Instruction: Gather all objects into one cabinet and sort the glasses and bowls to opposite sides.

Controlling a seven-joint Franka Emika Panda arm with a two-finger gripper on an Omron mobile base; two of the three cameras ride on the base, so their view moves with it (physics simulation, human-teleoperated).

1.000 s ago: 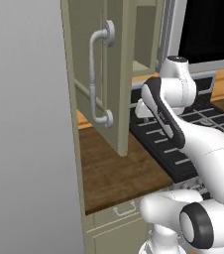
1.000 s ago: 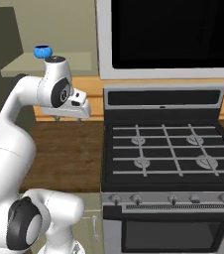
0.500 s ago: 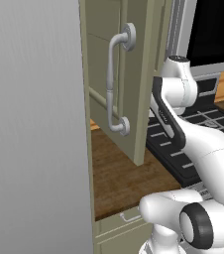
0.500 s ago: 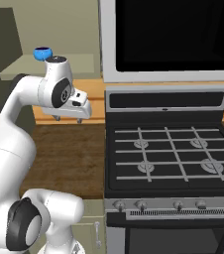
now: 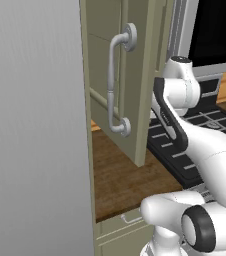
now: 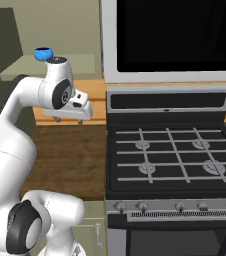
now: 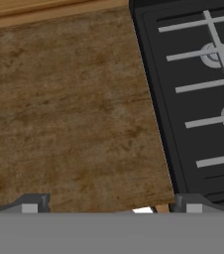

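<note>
On the pale shelf (image 6: 20, 70) of the cabinet, at ten o'clock from the wide-open, empty gripper (image 6: 68, 119), sits a blue bowl (image 6: 43, 53), probably light, stiff and slippery, best pinched across its rim.

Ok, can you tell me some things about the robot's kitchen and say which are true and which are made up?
1. A blue bowl sits on the pale green shelf. True.
2. The gripper is squeezing the blue bowl. False: it is open and holds nothing, hanging over the wooden counter below the shelf.
3. The cabinet door with the long grey handle is swung open. True.
4. A pot is cooking on the stove. False: the burners are bare.
5. The stove stands right beside the wooden counter. True.
</note>
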